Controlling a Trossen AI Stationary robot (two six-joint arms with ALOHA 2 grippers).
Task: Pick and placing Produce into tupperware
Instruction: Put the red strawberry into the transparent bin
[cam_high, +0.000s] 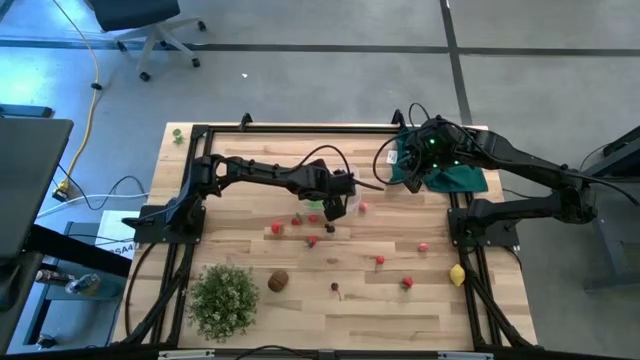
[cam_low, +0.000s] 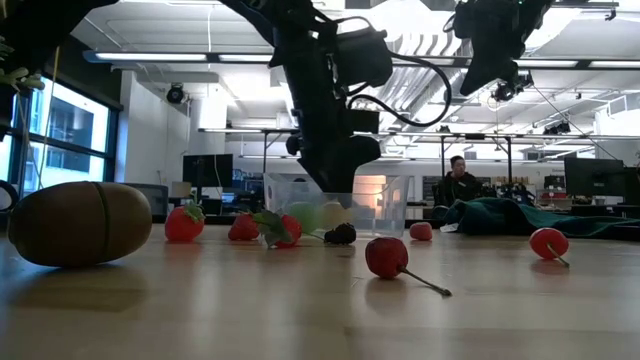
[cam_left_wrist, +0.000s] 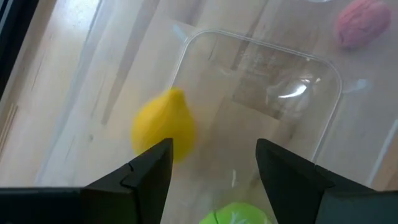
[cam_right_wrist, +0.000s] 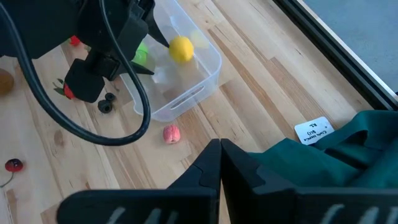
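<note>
Bench (cam_high: 330, 305): light wooden top inside a black frame, with both arms reaching over its far half.
Left arm: stretched across the middle of the bench, its left gripper (cam_left_wrist: 214, 165) poised directly above the tupperware; fingers spread apart, nothing between them.
Right arm: parked at the far right corner, its right gripper (cam_right_wrist: 221, 163) above the dark green cloth (cam_right_wrist: 336, 155); fingers pressed together, empty.
Bushy plant (cam_high: 222, 297): at the near left of the bench, well apart from the tub.
Tupperware (cam_right_wrist: 186, 87): clear tub on the far middle of the bench, just beneath the left gripper; in the low view (cam_low: 385, 205) it stands behind the row of red fruit.
Kiwi (cam_high: 278, 281): brown, just beside the plant; closest object in the low view (cam_low: 80, 222).
Lemon in tub (cam_left_wrist: 165, 124): yellow, inside the tupperware, blurred in the left wrist view; also seen from the right wrist (cam_right_wrist: 181, 48).
Green ball (cam_left_wrist: 236, 214): inside the tub, near the lemon, partly cut off at the frame edge.
Second lemon (cam_high: 457, 274): on the bench near the right frame rail.
Pink fruit (cam_right_wrist: 171, 134): on the bench just outside the tub wall.
Small red fruits (cam_high: 380, 260): scattered over the middle of the bench, outside the tub.
</note>
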